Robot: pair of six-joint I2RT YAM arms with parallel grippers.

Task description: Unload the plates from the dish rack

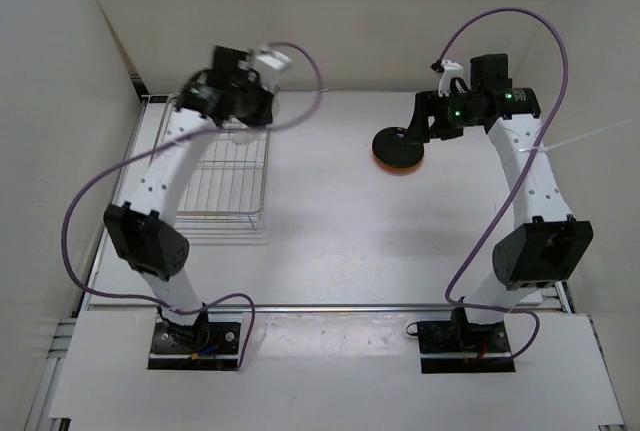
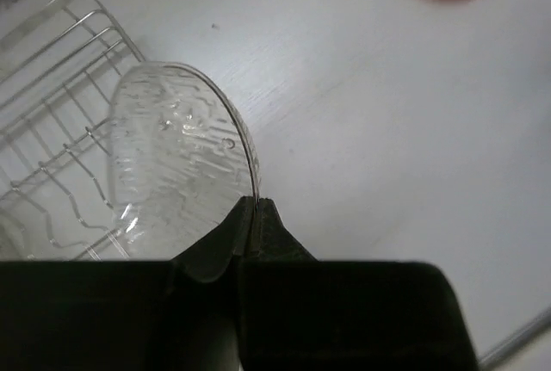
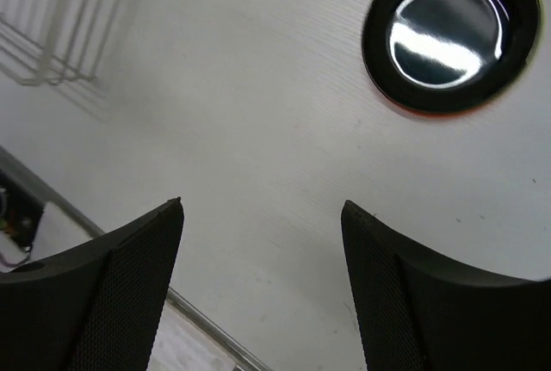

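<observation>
I log: clear plate [image 2: 172, 164], rippled texture; black plate [image 3: 443, 35], glossy; orange plate [image 1: 398, 167], plain; silver wire rack [image 1: 225, 213]; white bench [image 1: 340, 231].

Clear, glossy, wiry!
Ribbed see-through plate [image 2: 172, 164], mirror-glossy black plate [image 3: 443, 35], shiny metal-wire dish rack [image 2: 53, 87], matt white counter [image 2: 387, 147].

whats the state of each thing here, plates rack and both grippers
clear plate: on edge, pinched at its rim
left gripper: shut on the clear plate
right gripper: open, empty
orange plate: flat on the table, bottom of a stack
black plate: flat, face up, top of that stack
dish rack: another plate seen in it
</observation>
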